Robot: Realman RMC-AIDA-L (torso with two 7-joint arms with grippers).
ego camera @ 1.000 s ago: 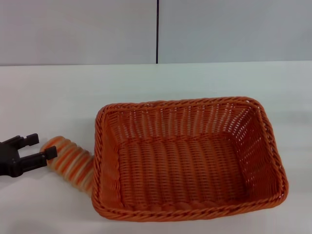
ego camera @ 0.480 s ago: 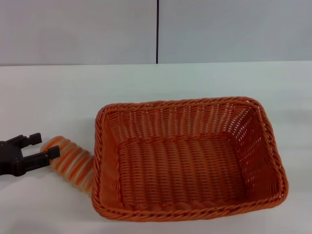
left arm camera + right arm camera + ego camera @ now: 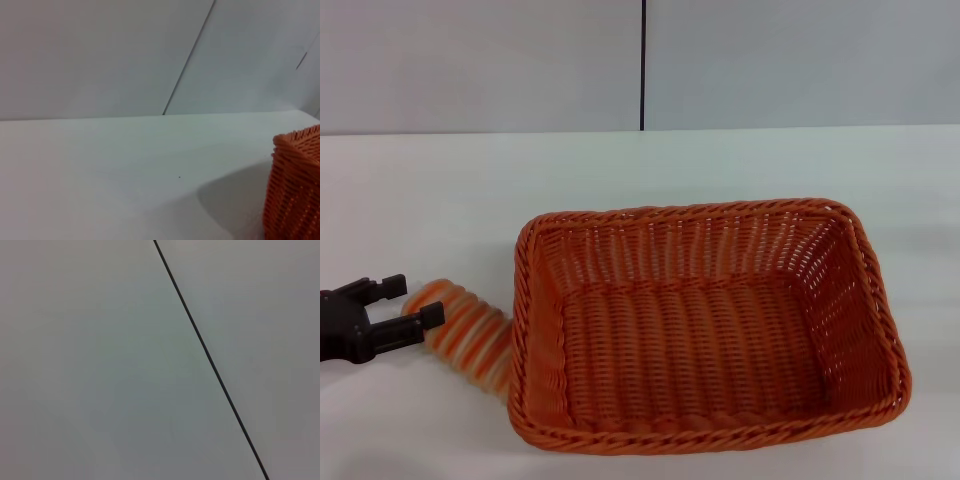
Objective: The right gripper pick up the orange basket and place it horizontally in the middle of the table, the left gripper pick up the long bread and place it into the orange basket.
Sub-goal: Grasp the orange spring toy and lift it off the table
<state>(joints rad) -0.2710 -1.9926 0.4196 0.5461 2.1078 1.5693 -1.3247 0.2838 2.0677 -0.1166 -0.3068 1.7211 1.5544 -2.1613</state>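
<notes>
The orange basket (image 3: 680,212) lies lengthwise on the white table (image 3: 440,200), a little right of the middle, and holds nothing. One of its corners shows in the left wrist view (image 3: 297,185). The long bread (image 3: 468,332), striped cream and orange, lies on the table against the basket's left wall. My left gripper (image 3: 412,302) is at the bread's left end, open, with one finger on each side of that end. The right gripper is out of view; its wrist camera shows only a grey wall.
A grey wall with a dark vertical seam (image 3: 643,65) stands behind the table. Bare tabletop (image 3: 100,175) stretches behind and to the left of the basket. The basket's front rim sits near the table's front edge.
My left gripper has edged slightly to the right, toward the bread's end. The basket and the bread have not moved.
</notes>
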